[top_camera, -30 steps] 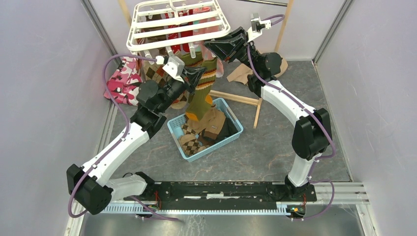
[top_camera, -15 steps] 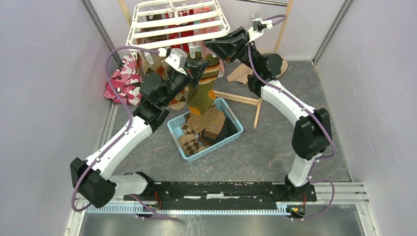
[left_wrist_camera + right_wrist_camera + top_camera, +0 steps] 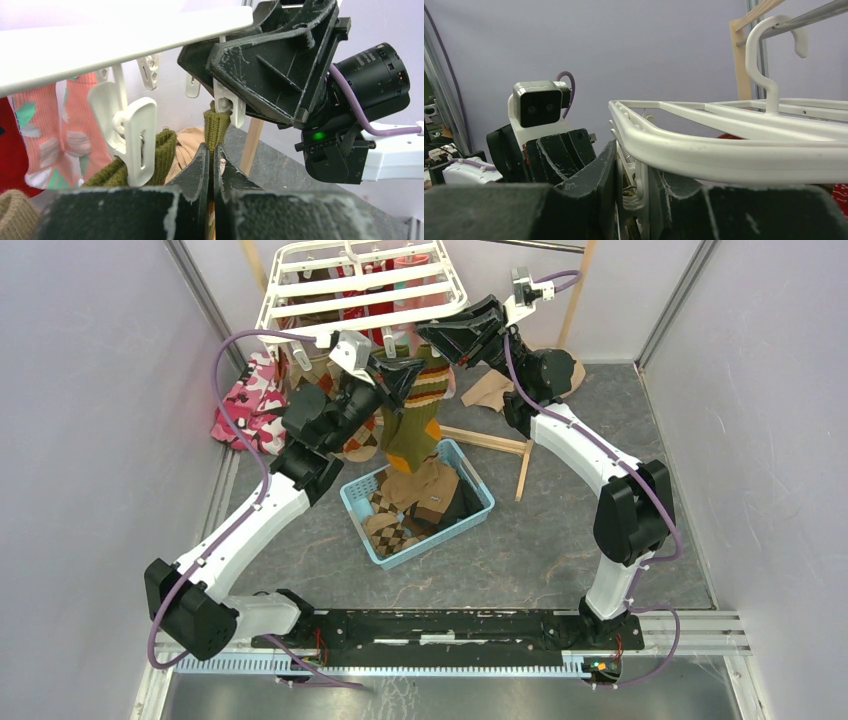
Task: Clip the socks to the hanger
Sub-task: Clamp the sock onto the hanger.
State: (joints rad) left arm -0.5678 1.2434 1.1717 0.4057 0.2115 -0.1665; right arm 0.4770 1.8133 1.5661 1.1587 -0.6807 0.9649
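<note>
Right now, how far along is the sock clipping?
Done: a pink sock and others hang from the hanger. In hand: the left gripper pinches an olive sock, its cuff at a clip that the right gripper squeezes; whether the clip has bitten is unclear. Left: argyle socks and more lie in the basket.

Cell is viewed steeply from above and behind by top camera. Left wrist view is aimed upward, very close, past own fingers point(image 3: 197, 170) at hanger point(image 3: 100, 50) underside and right gripper point(image 3: 225, 100). Right wrist view is levelled along hanger rim toward left wrist camera point(image 3: 539, 104). Hanger edge is shared by all.
</note>
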